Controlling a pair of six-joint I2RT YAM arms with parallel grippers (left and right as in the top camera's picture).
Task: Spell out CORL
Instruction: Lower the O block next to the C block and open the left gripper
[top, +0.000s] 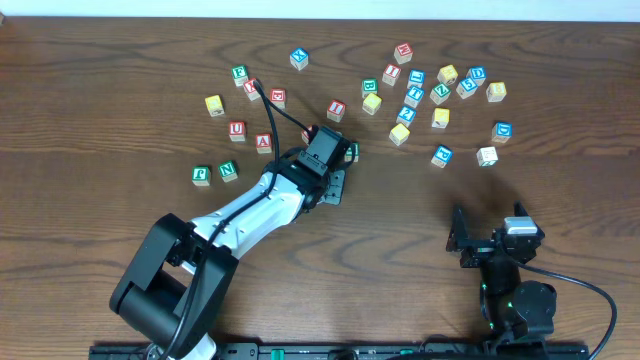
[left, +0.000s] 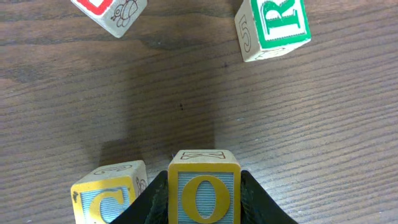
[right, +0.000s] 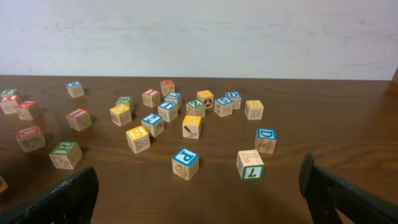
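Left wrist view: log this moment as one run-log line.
left end effector: shut on O cube | C cube: beside it | R cube: ahead, apart | right end effector: open, empty

Dark wood-grain table (top: 100, 60), plain white wall (right: 199, 31)

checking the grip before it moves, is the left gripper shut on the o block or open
Shut: the left gripper clamps the O block, a finger against each side in its wrist view.

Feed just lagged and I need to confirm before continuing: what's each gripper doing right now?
Left gripper: closed on the yellow O cube.
Right gripper: open, holding nothing.
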